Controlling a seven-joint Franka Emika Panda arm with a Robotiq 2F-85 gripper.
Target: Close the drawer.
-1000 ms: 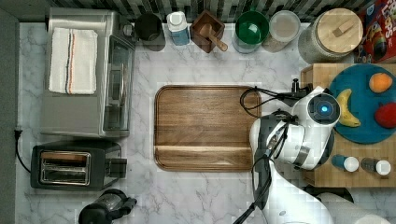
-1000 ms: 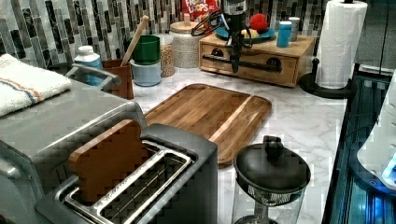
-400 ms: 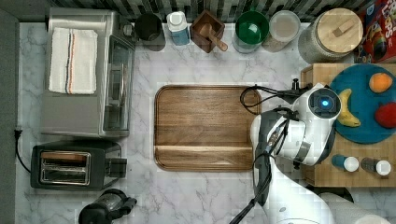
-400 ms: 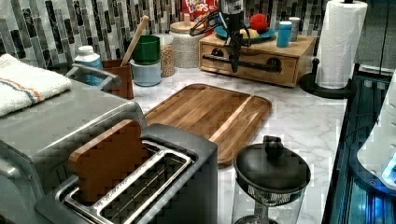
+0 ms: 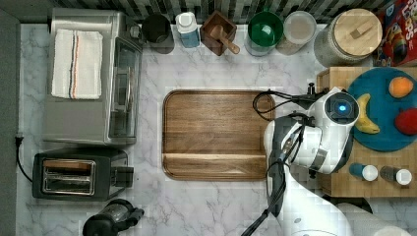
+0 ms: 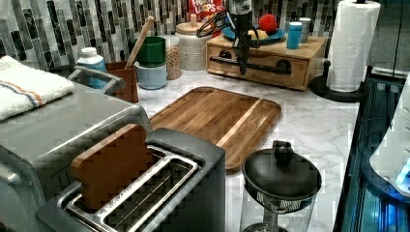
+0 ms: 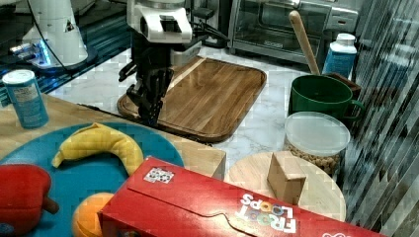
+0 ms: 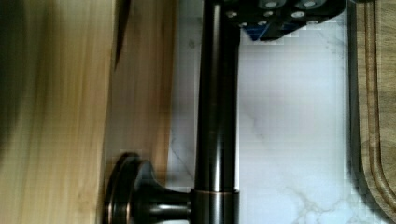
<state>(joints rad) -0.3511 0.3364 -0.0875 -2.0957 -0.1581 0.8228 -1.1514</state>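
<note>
**At the drawer front, gripper on the handle bar**

My gripper (image 6: 241, 65) hangs straight down in front of the drawer (image 6: 258, 65), at the dark handle bar (image 8: 215, 112) that runs across the light-wood front. My fingers are closed on the bar. In the left view the drawer front looks flush with the wooden box, which stands on the marble table (image 5: 216, 201) at the far side, beside the paper towel roll (image 6: 355, 46). On the box top sits a blue plate (image 5: 378, 123) with a banana (image 5: 365, 115). The brown wooden tray (image 5: 216, 132) lies flat on the table just in front of the box, close to my arm.
</note>
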